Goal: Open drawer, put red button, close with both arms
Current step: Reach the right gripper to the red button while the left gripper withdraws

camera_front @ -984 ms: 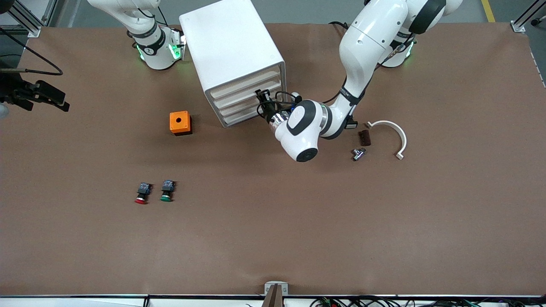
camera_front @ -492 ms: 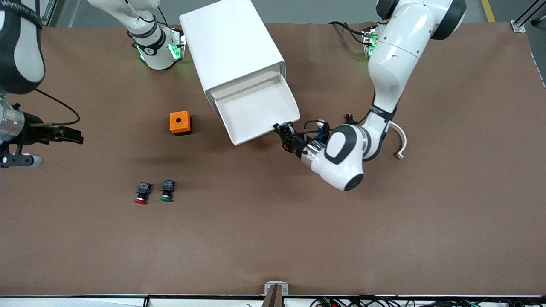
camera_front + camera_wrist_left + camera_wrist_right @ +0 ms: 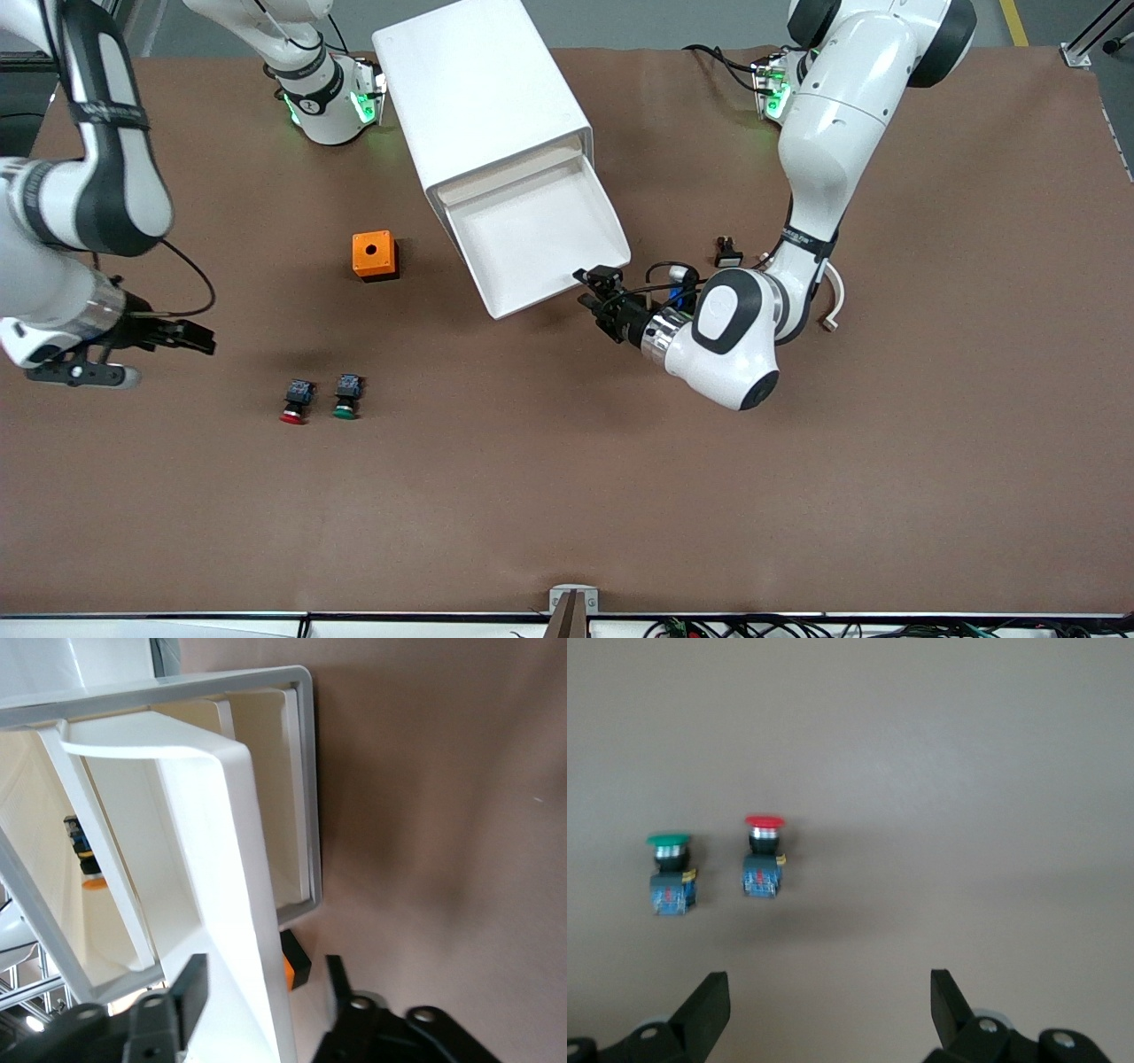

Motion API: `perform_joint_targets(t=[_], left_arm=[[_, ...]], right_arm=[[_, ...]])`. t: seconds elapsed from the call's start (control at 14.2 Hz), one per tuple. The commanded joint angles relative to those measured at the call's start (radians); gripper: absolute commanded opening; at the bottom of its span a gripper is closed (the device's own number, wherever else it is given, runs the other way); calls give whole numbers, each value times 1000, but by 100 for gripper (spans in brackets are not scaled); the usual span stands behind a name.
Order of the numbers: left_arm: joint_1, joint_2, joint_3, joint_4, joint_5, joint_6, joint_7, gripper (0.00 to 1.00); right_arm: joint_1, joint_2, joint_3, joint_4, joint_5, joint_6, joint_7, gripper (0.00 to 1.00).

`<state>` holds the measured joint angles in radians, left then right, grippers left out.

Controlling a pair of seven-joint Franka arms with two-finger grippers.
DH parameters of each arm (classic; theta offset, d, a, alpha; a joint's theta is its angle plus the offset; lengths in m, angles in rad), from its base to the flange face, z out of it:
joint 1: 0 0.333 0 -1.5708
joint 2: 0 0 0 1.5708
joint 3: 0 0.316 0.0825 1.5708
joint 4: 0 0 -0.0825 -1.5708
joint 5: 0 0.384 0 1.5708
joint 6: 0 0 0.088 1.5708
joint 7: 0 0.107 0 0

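Observation:
The drawer (image 3: 540, 235), the middle one of the white cabinet (image 3: 483, 97), stands pulled out and holds nothing. My left gripper (image 3: 602, 288) is at the corner of its low front, open. In the left wrist view the drawer front (image 3: 239, 904) runs between the spread fingers of the left gripper (image 3: 264, 988). The red button (image 3: 294, 403) lies on its side on the table next to a green-capped one (image 3: 346, 397). My right gripper (image 3: 190, 337) hangs open over the table, off the red button toward the right arm's end. Its wrist view shows the red button (image 3: 764, 859) ahead of the right gripper (image 3: 830, 1001), with nothing between the fingers.
An orange box with a hole (image 3: 374, 255) stands between the buttons and the cabinet. A small black part (image 3: 728, 252) and a white curved piece (image 3: 833, 297) lie by the left arm's forearm. Bare brown table fills the area nearest the camera.
The left gripper pulled the middle drawer out of the cabinet, then spread its fingers off the front. The right arm swung in from the table's edge toward the buttons.

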<state>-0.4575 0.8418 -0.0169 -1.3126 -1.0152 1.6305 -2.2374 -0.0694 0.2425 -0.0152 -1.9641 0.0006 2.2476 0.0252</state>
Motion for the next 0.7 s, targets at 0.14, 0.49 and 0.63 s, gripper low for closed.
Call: perform_joint_targets(t=[0.14, 0.49, 0.63], left_arm=[[23, -47, 83, 35, 110, -27, 126, 100], [118, -128, 109, 89, 346, -144, 381, 100], [155, -167, 112, 90, 388, -146, 485, 100]], right_arm=[[74, 145, 9, -76, 12, 275, 160, 100], [86, 251, 9, -73, 13, 400, 197, 100], [97, 282, 9, -73, 13, 435, 225, 100]])
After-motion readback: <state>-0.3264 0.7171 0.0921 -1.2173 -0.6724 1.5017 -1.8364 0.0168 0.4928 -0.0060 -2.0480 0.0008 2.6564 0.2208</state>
